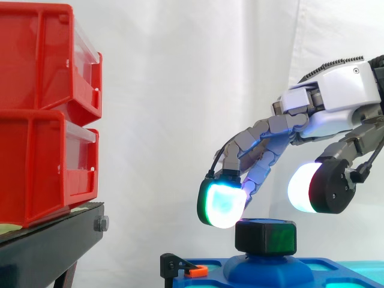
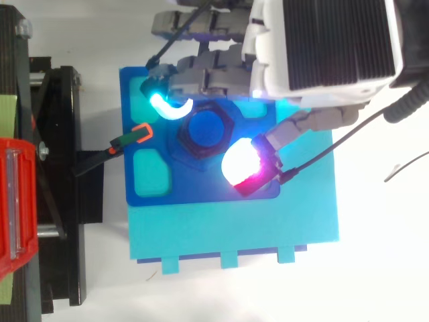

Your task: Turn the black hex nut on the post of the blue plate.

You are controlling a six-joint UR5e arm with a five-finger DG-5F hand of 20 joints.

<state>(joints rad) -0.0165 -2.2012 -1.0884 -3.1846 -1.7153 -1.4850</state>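
Before a white curtain (image 1: 180, 90), the nut (image 1: 266, 236) sits on the post (image 2: 204, 127) of the plate (image 2: 201, 191). The hand (image 1: 339, 99) hovers just above the nut. Its fingers (image 1: 223, 204) are released and spread to either side of the nut, not touching it.

I read this as a robotics lab bench: a white curtain (image 1: 180, 90) for backdrop, red bins (image 1: 36, 120) stacked on a black stand (image 1: 54, 231), a blue plate (image 2: 201, 190) as fixture.
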